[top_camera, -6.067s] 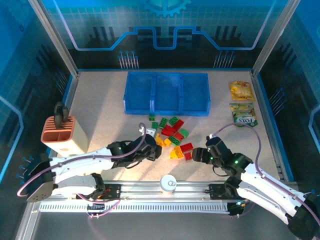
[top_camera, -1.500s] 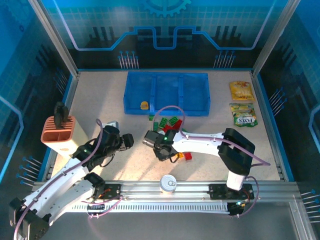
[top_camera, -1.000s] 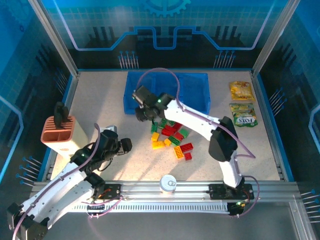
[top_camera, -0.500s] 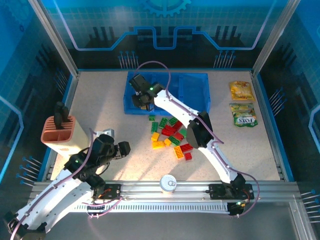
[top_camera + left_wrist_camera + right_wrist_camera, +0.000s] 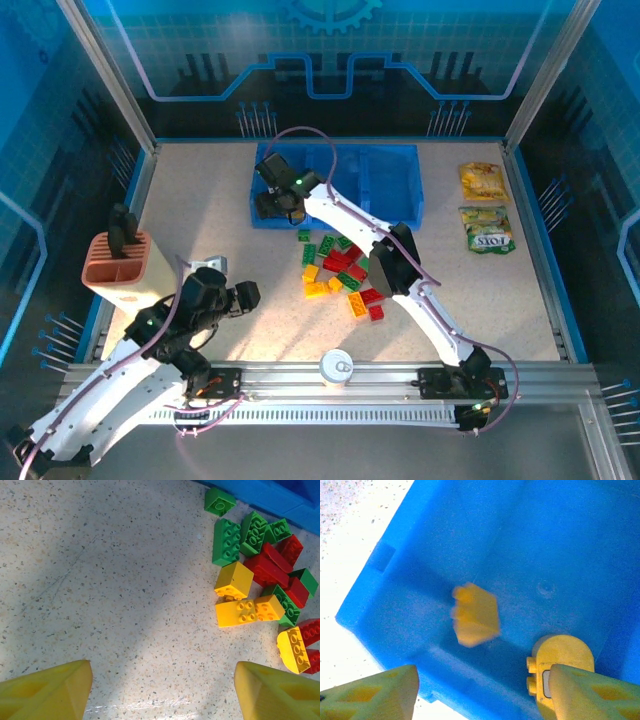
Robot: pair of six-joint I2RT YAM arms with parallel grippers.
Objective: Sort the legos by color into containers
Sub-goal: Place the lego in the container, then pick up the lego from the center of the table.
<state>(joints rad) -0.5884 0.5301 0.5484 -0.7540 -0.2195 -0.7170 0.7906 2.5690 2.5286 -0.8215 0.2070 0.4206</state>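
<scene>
At the near edge, a small round white can sits by the rail between the two arm bases. Just beyond it on the left, the left gripper hangs over bare speckled counter. In its wrist view the left gripper stands wide with nothing between its yellow fingers, and the counter below them is bare.

To the right of that gripper, near the middle of the counter, lies the loose heap of legos – green, red and yellow bricks touching or overlapping. In the left wrist view the legos spread along the right side. One lone green brick lies apart at the far end of the heap, just beside the tray's near wall; the left wrist view shows it too.

On the far left stands a salmon-pink slotted holder. On the far right lie two snack packets.

Farthest is the blue tray. The right arm reaches across the heap, and the right gripper hangs over the tray's left compartment. From its wrist the right gripper is wide and holding nothing. Below it, inside the tray, are a blurred yellow brick – free of both fingers – and a rounded yellow brick beside the right finger.
</scene>
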